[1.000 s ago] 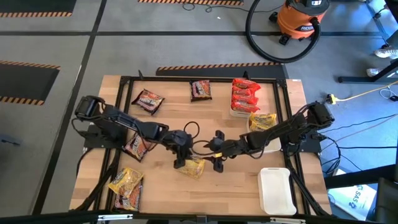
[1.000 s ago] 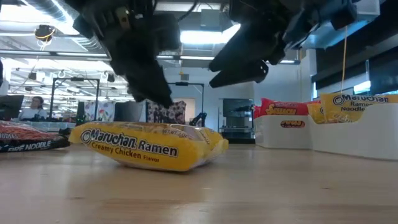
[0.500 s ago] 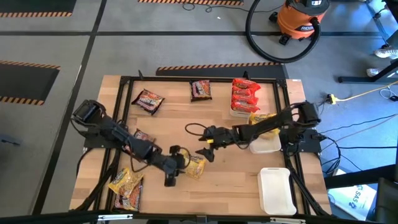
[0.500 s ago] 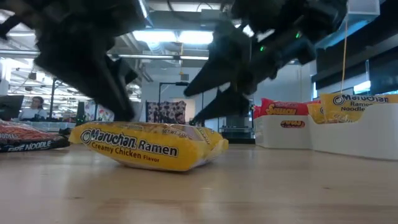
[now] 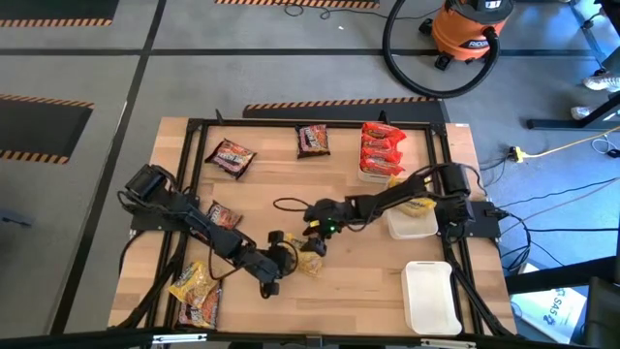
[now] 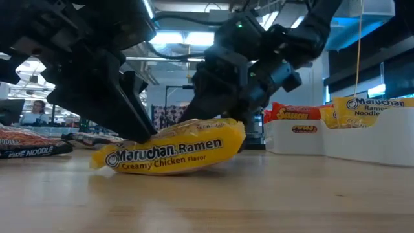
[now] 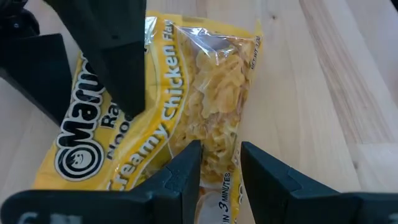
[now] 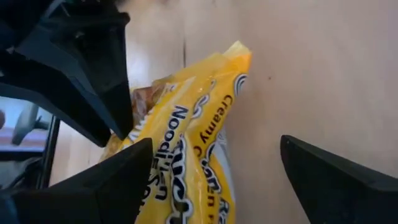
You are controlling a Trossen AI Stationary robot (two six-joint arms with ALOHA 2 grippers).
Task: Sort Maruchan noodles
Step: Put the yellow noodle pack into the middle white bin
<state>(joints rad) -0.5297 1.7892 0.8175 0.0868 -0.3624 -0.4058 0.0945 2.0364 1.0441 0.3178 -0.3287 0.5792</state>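
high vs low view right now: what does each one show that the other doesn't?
High view only: two dark brown packets at the far side, an empty white tray, yellow packets at the near left, and an orange shop vacuum on the floor.

Low view only: the packet's "Creamy Chicken" label, and one end of it lifted off the wood.

Both: the yellow Maruchan packet mid-table, with the left gripper and right gripper on either side of it.

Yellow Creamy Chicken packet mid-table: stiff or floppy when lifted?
The yellow packet probably lifts mostly rigid: it tilts as one piece, one end raised. Its glossy film looks slippery. The noodle block seen through the wrapper may crack if squeezed.
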